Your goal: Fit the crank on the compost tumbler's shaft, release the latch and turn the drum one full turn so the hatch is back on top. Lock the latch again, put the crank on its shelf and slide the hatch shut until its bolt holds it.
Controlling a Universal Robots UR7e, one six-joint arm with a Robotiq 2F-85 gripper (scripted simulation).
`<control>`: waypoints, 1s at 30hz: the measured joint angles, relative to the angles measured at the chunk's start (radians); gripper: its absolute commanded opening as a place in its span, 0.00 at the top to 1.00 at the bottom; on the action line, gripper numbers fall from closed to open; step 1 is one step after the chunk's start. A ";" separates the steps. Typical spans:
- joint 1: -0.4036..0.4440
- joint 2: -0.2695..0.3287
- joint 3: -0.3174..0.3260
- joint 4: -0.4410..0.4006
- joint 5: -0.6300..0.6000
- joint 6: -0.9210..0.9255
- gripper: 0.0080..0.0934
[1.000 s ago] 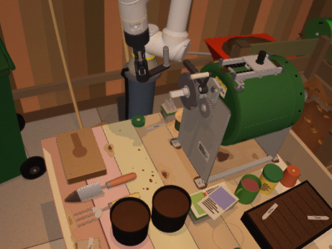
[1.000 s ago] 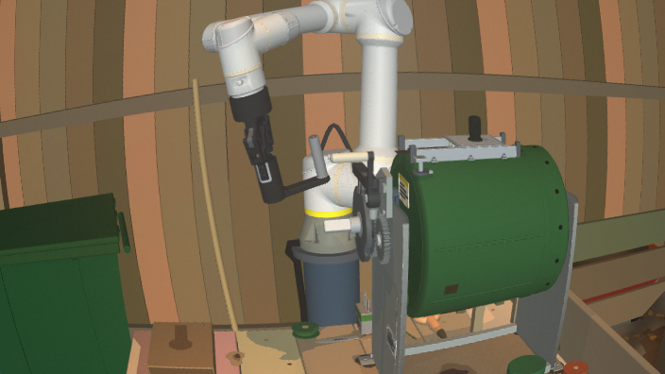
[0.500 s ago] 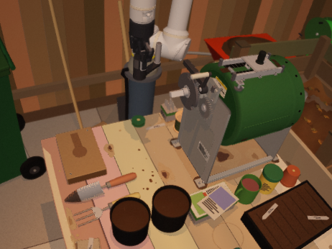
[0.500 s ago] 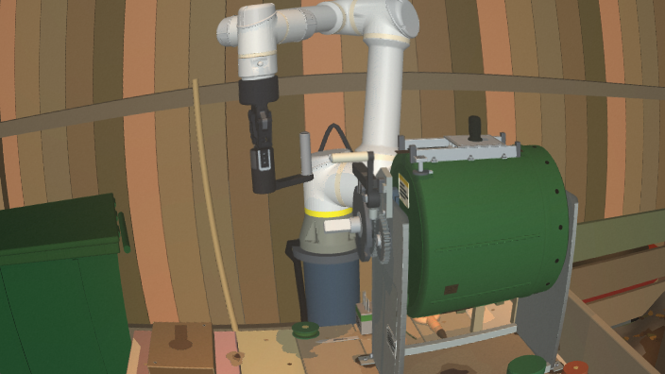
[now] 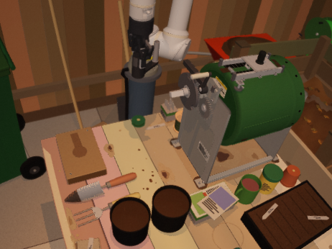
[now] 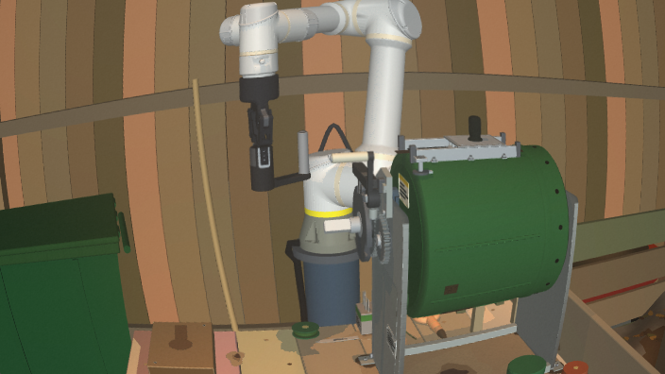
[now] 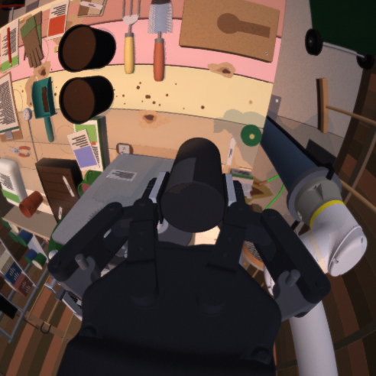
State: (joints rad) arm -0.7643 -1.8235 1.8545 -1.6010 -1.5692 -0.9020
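Note:
The green compost tumbler (image 5: 262, 100) stands on its grey frame at the right of the bench, with its pale shaft stub (image 6: 337, 225) sticking out of the gear plate toward the left. The hatch (image 6: 465, 144) with its black knob sits on top of the drum, and the latch lever (image 5: 199, 76) stands above the gears. High in the air left of the shaft, my gripper (image 6: 261, 163) is clamped around the dark hub of the crank (image 6: 278, 177), whose arm reaches right to an upright grey handle (image 6: 302, 151). In the wrist camera the hub (image 7: 195, 183) fills the space between the fingers.
The arm's own base on its blue pedestal (image 5: 141, 94) stands just behind the crank. The brown crank shelf (image 5: 79, 153) lies at the bench's left end. A trowel (image 5: 100, 187), a fork, two black pots (image 5: 149, 210), leaflets, a green cup and jars lie along the front.

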 measured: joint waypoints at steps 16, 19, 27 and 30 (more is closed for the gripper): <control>-0.159 -0.180 0.113 0.065 -0.001 -0.159 1.00; -0.155 -0.182 0.115 0.067 -0.001 -0.156 1.00; -0.124 -0.204 0.127 0.077 -0.002 -0.124 1.00; -0.100 -0.218 0.134 0.084 -0.002 -0.100 1.00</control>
State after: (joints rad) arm -0.8642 -2.0420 1.9884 -1.5171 -1.5708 -1.0020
